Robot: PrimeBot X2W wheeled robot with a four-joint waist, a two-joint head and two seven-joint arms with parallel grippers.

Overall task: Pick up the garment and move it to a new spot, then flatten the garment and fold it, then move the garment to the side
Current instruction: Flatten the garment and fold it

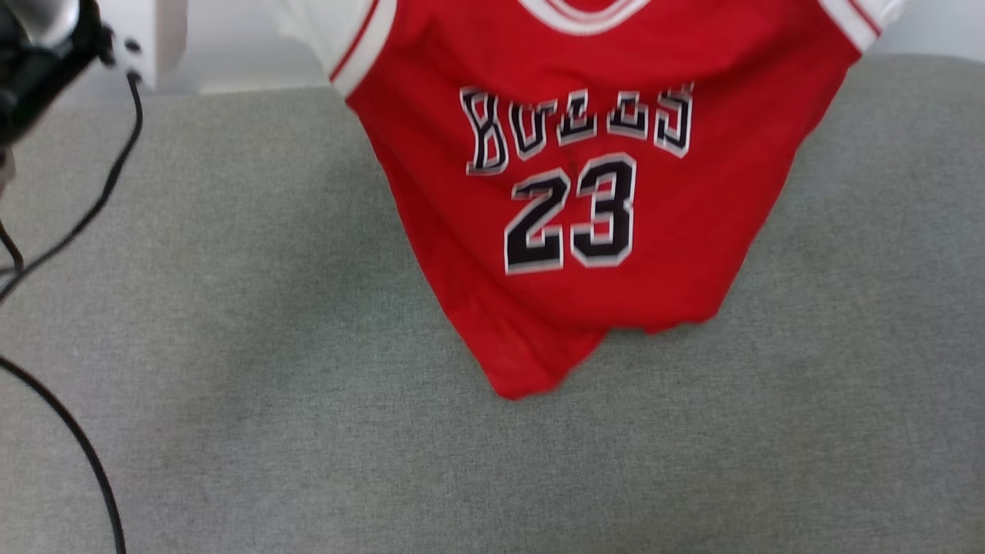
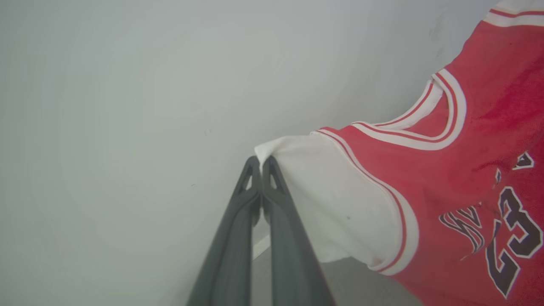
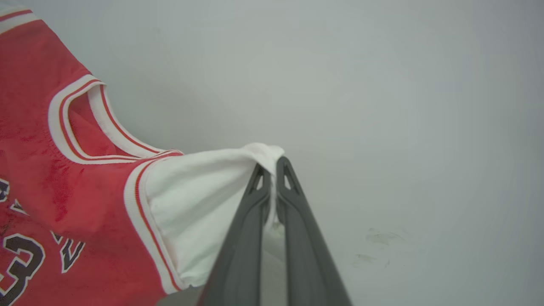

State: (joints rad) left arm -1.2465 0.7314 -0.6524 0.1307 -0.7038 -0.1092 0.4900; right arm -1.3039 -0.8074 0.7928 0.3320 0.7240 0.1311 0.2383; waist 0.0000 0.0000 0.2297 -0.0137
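Observation:
The garment [image 1: 585, 192], a red jersey with white sleeves and black "23" lettering, hangs front-facing above the grey surface, its hem drooping to a point near the middle. In the left wrist view my left gripper [image 2: 260, 163] is shut on the tip of one white sleeve [image 2: 335, 199], the garment [image 2: 467, 178] stretching away to the right. In the right wrist view my right gripper [image 3: 272, 163] is shut on the tip of the other white sleeve [image 3: 199, 199], the garment [image 3: 63, 178] spreading left. The top of the garment is cut off by the head view's upper edge.
A grey fabric-covered surface [image 1: 231, 385] spreads below the garment. Black cables [image 1: 92, 208] run down the left side, below dark and white robot parts [image 1: 46, 54] at the upper left. A pale wall [image 2: 127, 106] stands behind the surface.

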